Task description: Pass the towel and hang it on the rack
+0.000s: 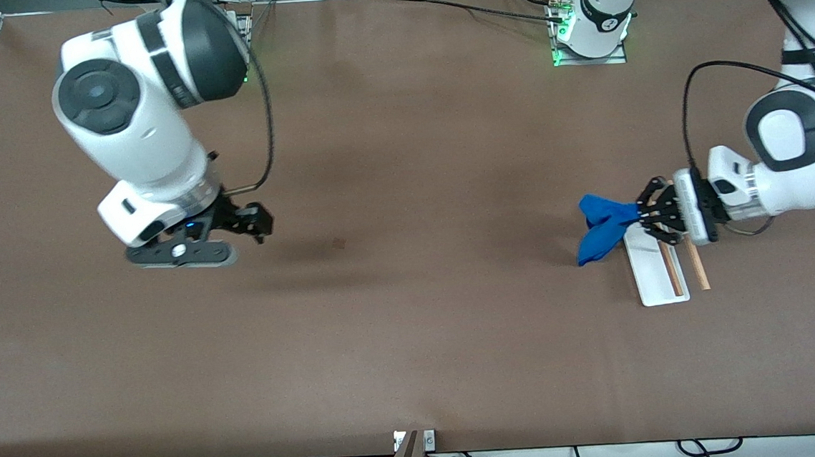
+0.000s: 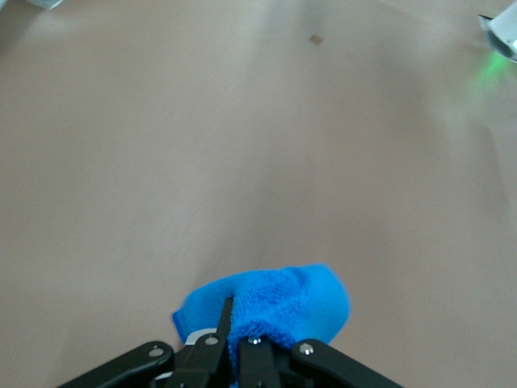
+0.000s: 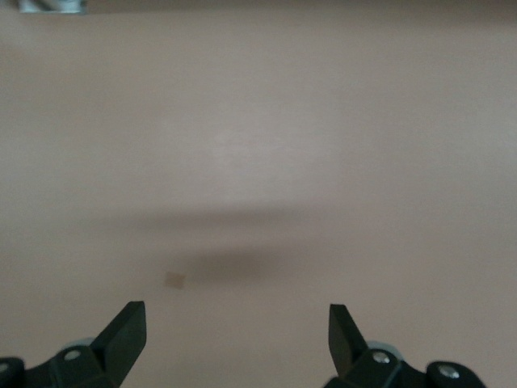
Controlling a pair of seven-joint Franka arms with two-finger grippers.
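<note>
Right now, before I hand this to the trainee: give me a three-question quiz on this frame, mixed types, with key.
1. True or false: the left gripper is shut on the towel.
2. Multiple choice: the right gripper is A) open and holding nothing, B) shut on the towel, C) resting on the rack.
3. Fill in: the towel hangs in the air beside the ____, which stands toward the left arm's end of the table.

Key
1. True; the left wrist view shows blue cloth pinched in it.
2. A; it is over bare table.
3. rack; the towel is not yet on its rods.
</note>
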